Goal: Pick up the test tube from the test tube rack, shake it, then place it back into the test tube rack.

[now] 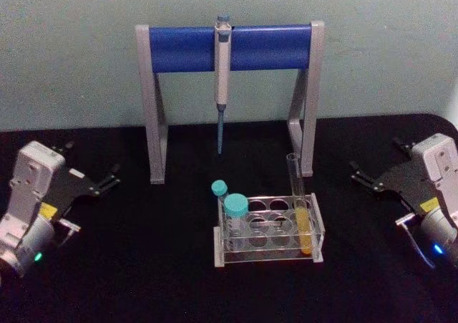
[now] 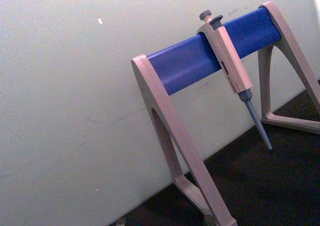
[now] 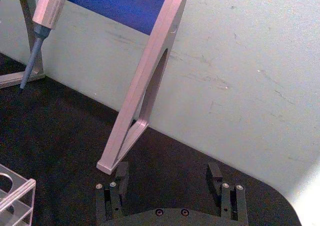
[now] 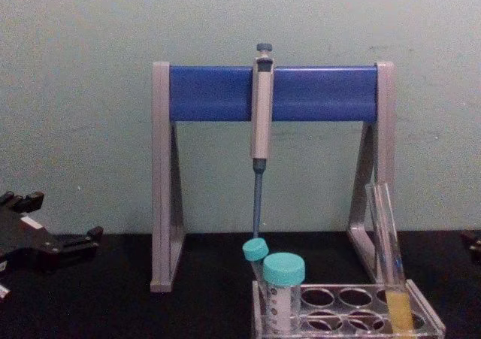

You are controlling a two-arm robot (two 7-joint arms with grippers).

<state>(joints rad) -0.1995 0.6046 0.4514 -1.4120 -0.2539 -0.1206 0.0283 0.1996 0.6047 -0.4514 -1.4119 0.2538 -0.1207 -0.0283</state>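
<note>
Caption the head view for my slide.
The test tube stands in the test tube rack, left gripper and right gripper open alongside.

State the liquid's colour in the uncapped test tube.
Yellow-orange liquid; head view shows it best.

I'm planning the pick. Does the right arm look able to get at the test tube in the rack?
Probably yes. The test tube stands at the test tube rack's right end, nearest the right gripper, jaws open, only table between; capped tubes sit at the left end.
</note>
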